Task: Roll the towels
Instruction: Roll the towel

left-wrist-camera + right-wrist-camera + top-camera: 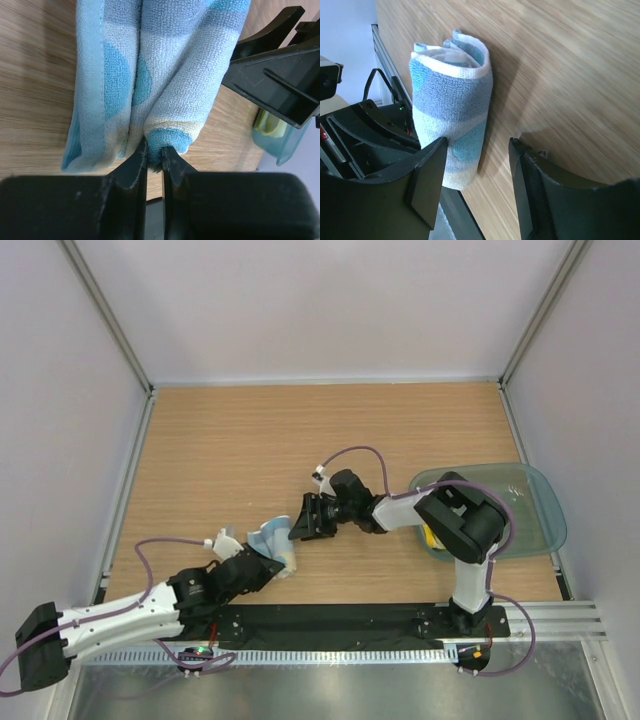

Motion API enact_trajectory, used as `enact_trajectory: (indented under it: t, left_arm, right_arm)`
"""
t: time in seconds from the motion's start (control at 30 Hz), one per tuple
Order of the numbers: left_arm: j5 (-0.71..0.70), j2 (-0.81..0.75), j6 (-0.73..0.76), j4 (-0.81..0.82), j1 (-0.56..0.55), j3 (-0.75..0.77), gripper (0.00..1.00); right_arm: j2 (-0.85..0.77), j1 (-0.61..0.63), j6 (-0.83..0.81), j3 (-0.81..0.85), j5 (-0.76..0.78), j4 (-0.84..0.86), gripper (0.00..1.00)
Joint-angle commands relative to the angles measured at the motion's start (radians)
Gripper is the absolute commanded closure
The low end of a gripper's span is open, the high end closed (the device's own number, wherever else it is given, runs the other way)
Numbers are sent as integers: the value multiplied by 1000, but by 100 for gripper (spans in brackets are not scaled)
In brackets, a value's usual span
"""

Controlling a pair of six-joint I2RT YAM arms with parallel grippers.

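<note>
The blue spotted towel (150, 75) looks soft, light, floppy — hold its thick rolled end. The left gripper (154, 152) pinches it there, at 7 o'clock; the right gripper (477, 146) is spread apart at 2 o'clock.

I count two small soft towels: one light blue spotted terry towel (272, 543) and one yellow cloth (428, 537), of which only a sliver shows. There is one clear bluish plastic tub (535, 502) and one wood-grain table (250, 450). Two white-and-black robot arms stand here, a left arm (130, 615) and a right arm (465, 525). That makes two black two-finger grippers, the left gripper (266, 559) and the right gripper (298, 529), four fingers in all.
</note>
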Motion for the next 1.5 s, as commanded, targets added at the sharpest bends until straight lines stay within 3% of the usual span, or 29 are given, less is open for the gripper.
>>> enact_trajectory:
  t: [0.0, 0.47, 0.57, 0.7, 0.83, 0.9, 1.03, 1.1, 1.13, 1.27, 1.47]
  left_arm:
    - [-43, -18, -3, -185, 2, -49, 100]
    - [-56, -78, 17, -185, 3, -74, 100]
    - [-53, -81, 31, -170, 3, -77, 100]
    - [-40, -64, 77, -119, 2, -74, 100]
    - [-17, 19, 179, -44, 3, -31, 94]
    - [-8, 68, 286, -3, 3, 7, 83]
    - [-2, 293, 498, -2, 3, 203, 69]
    - [-2, 369, 595, 5, 3, 262, 64]
    - [-1, 433, 624, 13, 3, 315, 57]
    - [4, 562, 781, 27, 3, 452, 37]
    - [-17, 676, 997, -4, -15, 638, 32]
  right_arm:
    - [31, 41, 7, 26, 0, 141, 41]
    - [169, 82, 176, 16, -46, 489, 37]
    - [175, 82, 182, 17, -52, 507, 48]
    - [158, 82, 173, 2, -36, 497, 83]
    - [60, 78, 106, -32, 58, 334, 94]
    - [7, 78, 68, -50, 115, 249, 97]
    - [-179, 78, -35, -73, 329, -127, 99]
    - [-233, 78, -42, -73, 476, -255, 99]
    - [-253, 79, -35, -70, 521, -376, 99]
    - [-316, 79, -19, -46, 664, -599, 99]
    - [-305, 79, 8, 45, 784, -829, 99]
